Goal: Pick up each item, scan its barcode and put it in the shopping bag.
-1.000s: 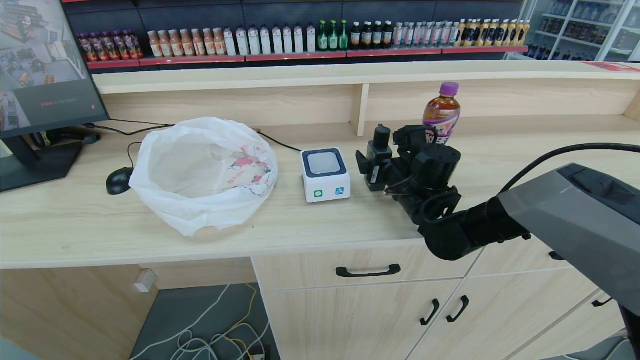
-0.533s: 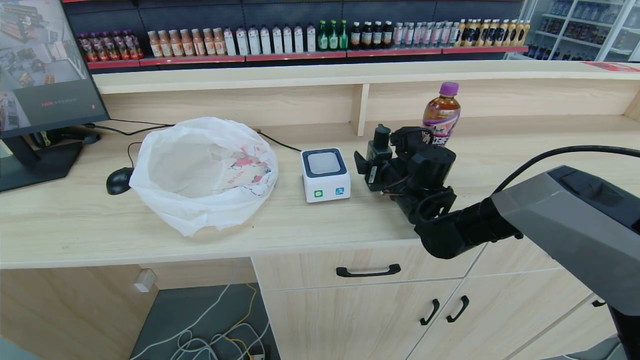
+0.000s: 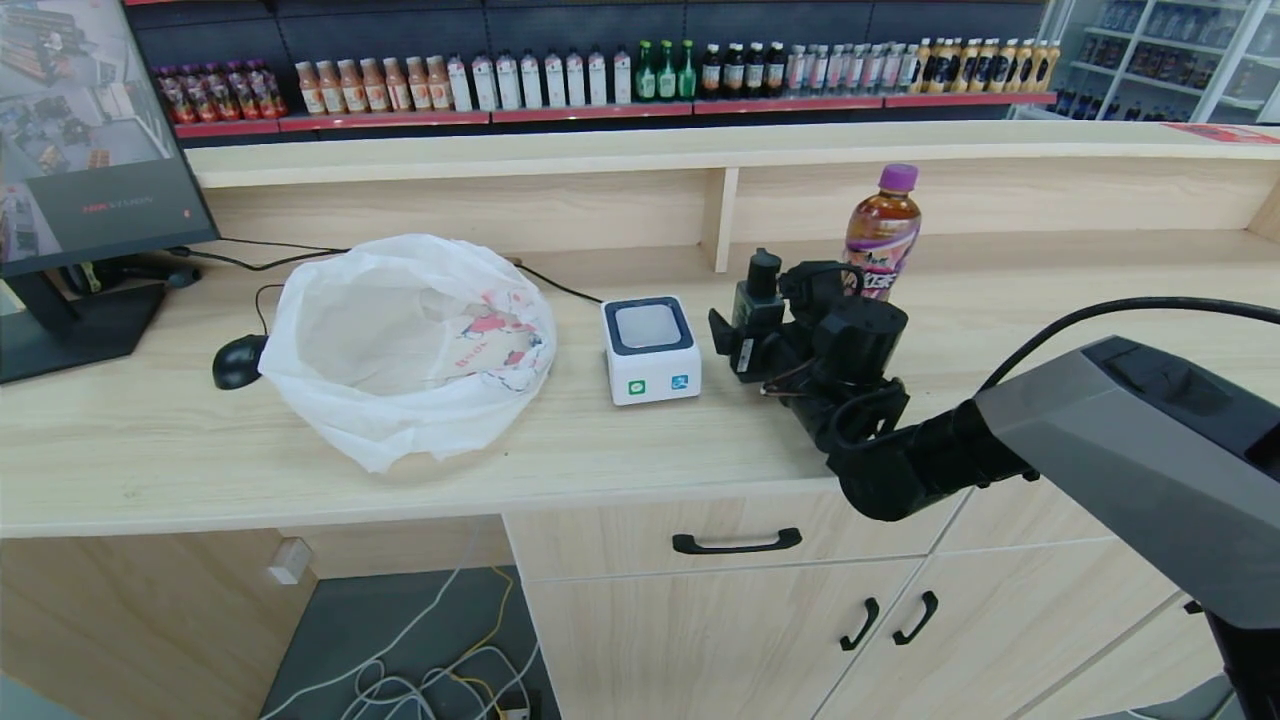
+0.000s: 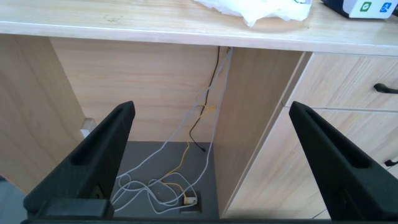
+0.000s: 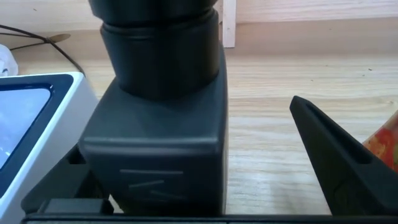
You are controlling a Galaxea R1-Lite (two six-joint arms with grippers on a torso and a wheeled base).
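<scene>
Black bottle [image 5: 155, 137] stands between the spread right gripper [image 3: 757, 325] fingers.

**Fig.** Light-wood checkout counter [image 3: 150, 450] spanning the frame, backed by a raised ledge [image 3: 600, 150] with one upright divider [image 3: 722, 215]. Lower right: drawer and cabinet fronts [image 3: 720, 620] with black handles [image 3: 736, 543]. Lower left: open bay, loose cables [image 3: 400, 690] on grey floor [image 3: 330, 620]. Top: dark shelving [image 3: 600, 25] with red-edged rows of bottles [image 3: 540, 78]. Upper right: glazed cooler [image 3: 1150, 60].
</scene>
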